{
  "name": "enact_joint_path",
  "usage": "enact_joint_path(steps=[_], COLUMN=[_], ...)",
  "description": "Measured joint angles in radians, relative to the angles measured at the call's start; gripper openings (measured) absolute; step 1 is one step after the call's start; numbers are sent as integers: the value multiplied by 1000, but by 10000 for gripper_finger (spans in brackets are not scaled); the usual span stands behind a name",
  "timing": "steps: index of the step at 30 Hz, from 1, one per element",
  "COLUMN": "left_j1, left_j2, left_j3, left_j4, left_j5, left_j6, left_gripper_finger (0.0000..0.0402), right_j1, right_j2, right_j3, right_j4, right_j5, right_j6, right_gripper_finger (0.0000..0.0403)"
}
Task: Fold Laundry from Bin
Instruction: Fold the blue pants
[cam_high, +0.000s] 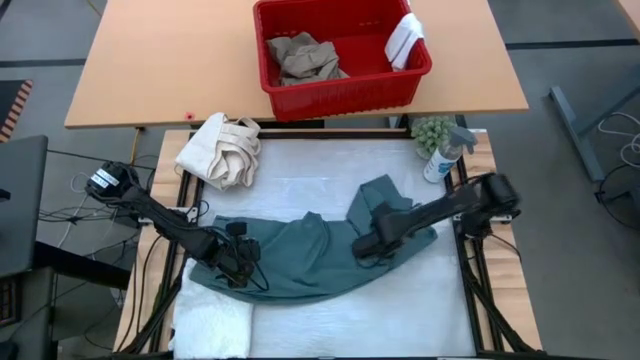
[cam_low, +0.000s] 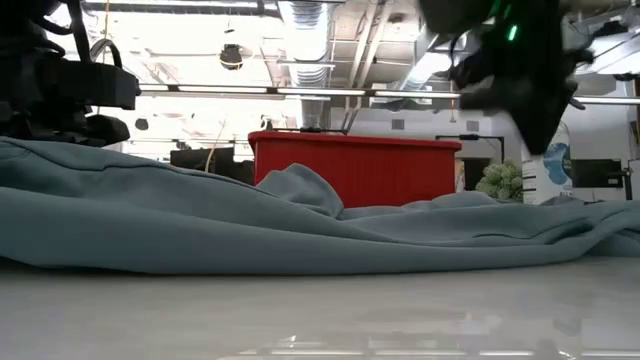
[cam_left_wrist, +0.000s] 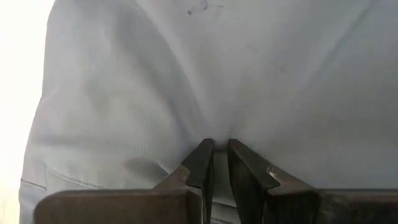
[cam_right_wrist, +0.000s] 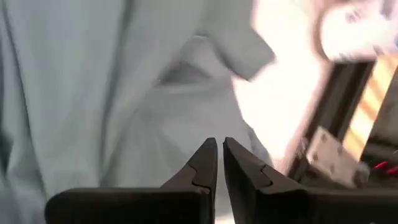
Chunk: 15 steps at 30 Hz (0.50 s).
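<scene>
The worktop (cam_high: 300, 170) carries a large teal-green garment (cam_high: 310, 255), spread in a wide curved band across its near half. In the low view the garment (cam_low: 250, 225) lies in low folds across the full width of the surface.

The bin (cam_high: 340, 85), red with slotted sides, stands on the tan table beyond the worktop. It holds the tan khaki trousers (cam_high: 303, 58) on its left side and a small white cloth (cam_high: 405, 40) draped at its right rim.

A cream canvas cloth (cam_high: 220, 150) lies at the worktop's far left corner. A white textured towel (cam_high: 212, 325) lies at the near left edge, just beside the garment.

The left end effector (cam_high: 238, 265) is clenched on garment fabric at the left end; its fingers (cam_left_wrist: 200, 163) pinch a fold. The right end effector (cam_high: 365, 243) is shut but empty, in the air above the garment's right part.

A spray bottle (cam_high: 445, 155) stands at the far right corner.
</scene>
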<state>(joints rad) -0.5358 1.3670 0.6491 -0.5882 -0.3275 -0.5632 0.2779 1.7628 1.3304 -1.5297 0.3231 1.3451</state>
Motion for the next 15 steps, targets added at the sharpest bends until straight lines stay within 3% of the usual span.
enact_joint_path(steps=[3, 7, 11, 15], left_j1=[0, 0, 1, 14], left_j2=[0, 0, 0, -13], left_j3=[0, 0, 3, 46], left_j4=[-1, -3, -15, -79], left_j5=[-10, -30, -52, -49], left_j6=[-17, -29, -79, -80], left_gripper_finger=[39, 39, 39, 39], right_j1=[17, 13, -59, -112], right_j2=[-129, -246, -308, -365], right_j3=[-8, -89, -223, -338], right_j4=[-13, 116, 280, 498], right_j5=[-6, 112, 135, 138], right_j6=[106, 219, 238, 132], right_gripper_finger=[55, 65, 64, 40])
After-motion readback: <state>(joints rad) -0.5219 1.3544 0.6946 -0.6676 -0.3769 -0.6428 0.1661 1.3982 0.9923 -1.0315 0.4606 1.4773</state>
